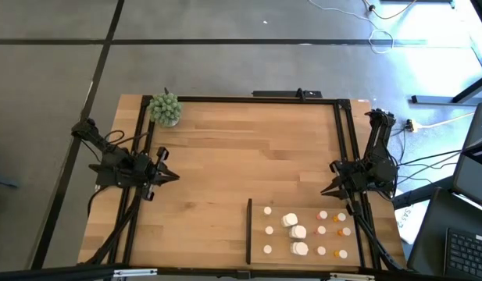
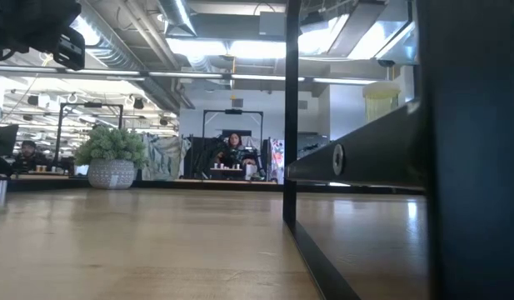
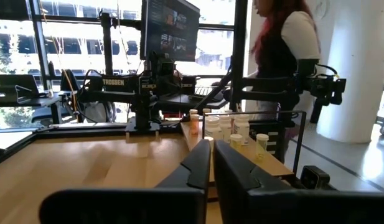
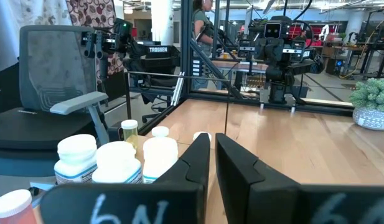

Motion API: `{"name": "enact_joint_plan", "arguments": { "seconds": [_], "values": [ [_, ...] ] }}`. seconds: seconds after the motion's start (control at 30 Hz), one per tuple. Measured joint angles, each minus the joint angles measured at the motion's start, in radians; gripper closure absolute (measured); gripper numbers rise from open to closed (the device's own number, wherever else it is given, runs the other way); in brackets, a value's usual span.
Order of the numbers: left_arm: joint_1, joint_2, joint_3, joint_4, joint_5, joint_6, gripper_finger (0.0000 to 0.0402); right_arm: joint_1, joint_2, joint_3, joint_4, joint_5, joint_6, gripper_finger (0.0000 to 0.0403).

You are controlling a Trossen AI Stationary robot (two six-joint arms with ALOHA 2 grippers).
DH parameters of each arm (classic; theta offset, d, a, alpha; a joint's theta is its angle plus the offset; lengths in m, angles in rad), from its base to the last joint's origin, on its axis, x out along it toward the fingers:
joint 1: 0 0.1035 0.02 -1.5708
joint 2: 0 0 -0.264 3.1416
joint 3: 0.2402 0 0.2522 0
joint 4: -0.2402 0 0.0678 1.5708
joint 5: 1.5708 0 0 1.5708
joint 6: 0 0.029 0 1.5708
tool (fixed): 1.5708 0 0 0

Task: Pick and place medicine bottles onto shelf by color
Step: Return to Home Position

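Observation:
The medicine bottles stand upright on the shelf [image 1: 303, 204], a pale wood panel at the table's near right with a black strip [image 1: 249, 230] along its left side. Small yellow bottles with white caps [image 1: 268, 230] form the left column, chunkier white ones [image 1: 297, 232] the middle, and orange ones with white caps [image 1: 333, 232] the right. My left gripper [image 1: 172, 176] hovers shut at the table's left edge, pointing right. My right gripper [image 1: 325, 190] hovers shut at the right edge, just beyond the shelf's far right corner. The right wrist view shows the chunky white bottles [image 4: 120, 163] close by.
A green spiky plant ball in a pot [image 1: 166, 109] stands at the far left corner. The black table frame [image 1: 248, 99] runs along the far edge and both sides. Bare wood [image 1: 241, 156] lies between the arms. A person [image 3: 285, 43] stands beyond the table.

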Motion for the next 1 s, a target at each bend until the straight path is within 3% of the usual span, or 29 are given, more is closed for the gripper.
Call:
{"name": "enact_joint_plan", "arguments": {
  "seconds": [0.37, 1.0],
  "values": [
    [0.0, 0.0, 0.0, 0.0, 0.0, 0.0, 0.0401, 0.0, 0.0, 0.0, 0.0, 0.0, 0.0, 0.0373],
    [0.0, 0.0, 0.0, 0.0, 0.0, 0.0, 0.0371, 0.0, 0.0, 0.0, 0.0, 0.0, 0.0, 0.0373]
  ]
}}
